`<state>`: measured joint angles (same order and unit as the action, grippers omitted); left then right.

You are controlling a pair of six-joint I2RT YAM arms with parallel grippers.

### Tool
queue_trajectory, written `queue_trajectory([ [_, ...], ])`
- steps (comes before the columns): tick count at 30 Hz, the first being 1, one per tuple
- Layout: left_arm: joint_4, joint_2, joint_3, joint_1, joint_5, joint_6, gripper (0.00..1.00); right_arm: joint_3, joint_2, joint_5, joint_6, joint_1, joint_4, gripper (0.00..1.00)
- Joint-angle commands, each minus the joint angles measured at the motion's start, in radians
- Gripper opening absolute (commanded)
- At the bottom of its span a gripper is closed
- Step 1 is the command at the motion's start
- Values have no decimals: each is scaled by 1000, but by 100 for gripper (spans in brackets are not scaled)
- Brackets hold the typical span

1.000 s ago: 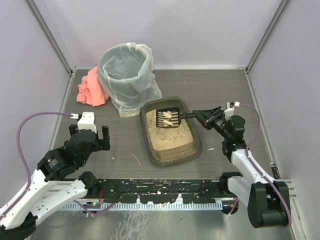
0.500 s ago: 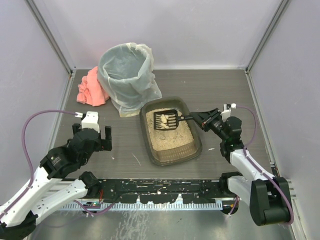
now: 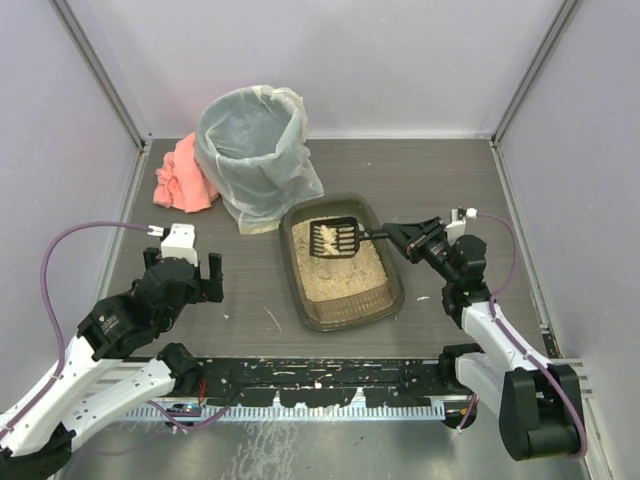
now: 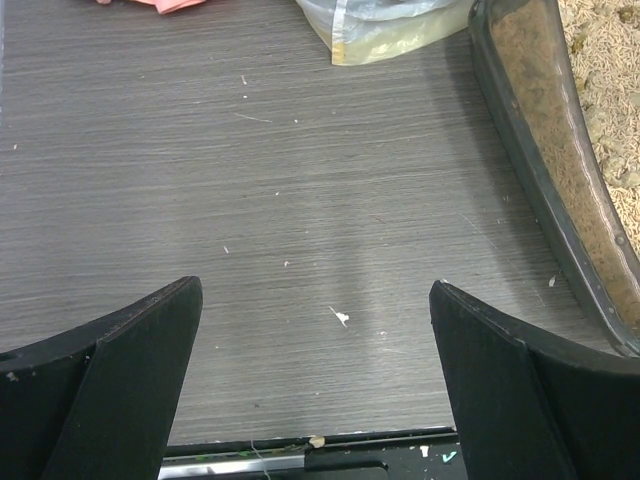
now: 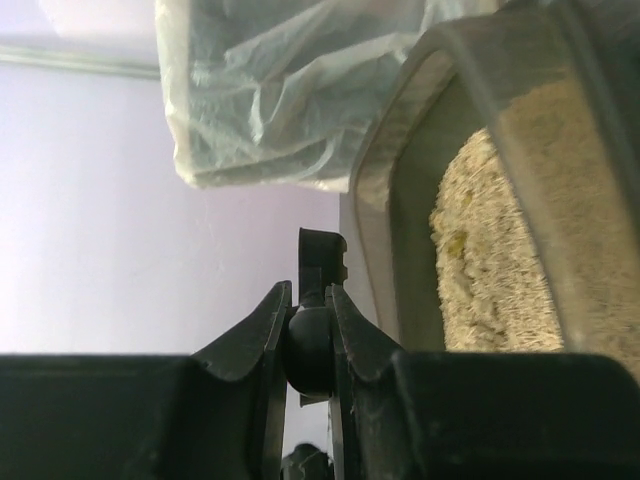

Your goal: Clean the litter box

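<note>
The litter box (image 3: pixel 395 300), a shallow dark tray of beige litter, lies at the table's middle. My right gripper (image 3: pixel 396 236) is shut on the handle of a black slotted scoop (image 3: pixel 336 238), held over the box's far end with pale clumps on it. In the right wrist view the scoop handle (image 5: pixel 318 262) sits pinched between the fingers, with the litter box (image 5: pixel 400 200) to the right. My left gripper (image 3: pixel 184 272) is open and empty over bare table, left of the box; the box's rim (image 4: pixel 520 150) shows at the right of the left wrist view.
A tall round bin with a whitish liner (image 3: pixel 255 155) stands behind the box at the left, also in the right wrist view (image 5: pixel 290 90). A pink cloth (image 3: pixel 182 175) lies left of the bin. Grey walls close the table on three sides.
The scoop with its clumps shifted only slightly over the box's far end. The left arm shifted a little.
</note>
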<state>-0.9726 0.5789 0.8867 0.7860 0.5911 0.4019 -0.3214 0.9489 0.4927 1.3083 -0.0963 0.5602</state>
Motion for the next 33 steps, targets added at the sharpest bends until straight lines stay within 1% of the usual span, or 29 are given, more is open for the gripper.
queue_trajectory([
  [1,42,23,5,0,-22,-20,98,-13,-58,-73,40,28,57,1],
  [3,43,27,6,1,-13,-20,98,-99,9,-5,-45,-48,30,1],
  [4,50,28,5,0,-14,-20,98,-97,20,1,-31,-54,51,1],
  [6,60,28,3,-1,-29,-20,98,-36,-32,-94,37,-9,64,1],
  [7,59,30,3,0,-35,-21,98,-26,-49,-129,46,-8,57,1],
  [11,56,26,1,-1,-19,-18,98,-128,22,-110,7,-85,49,1],
  [16,52,40,5,-2,-39,-25,98,-215,6,-226,26,-87,-37,1],
  [20,56,30,4,-1,-31,-21,98,-286,37,-288,83,-87,-40,1],
  [26,56,20,2,-2,-26,-22,98,-463,175,-345,127,-121,-20,1],
  [29,52,21,2,-1,-26,-22,98,-595,263,-400,100,-162,-27,1],
  [33,47,20,2,-2,-23,-23,98,-792,420,-448,62,-226,-30,1],
])
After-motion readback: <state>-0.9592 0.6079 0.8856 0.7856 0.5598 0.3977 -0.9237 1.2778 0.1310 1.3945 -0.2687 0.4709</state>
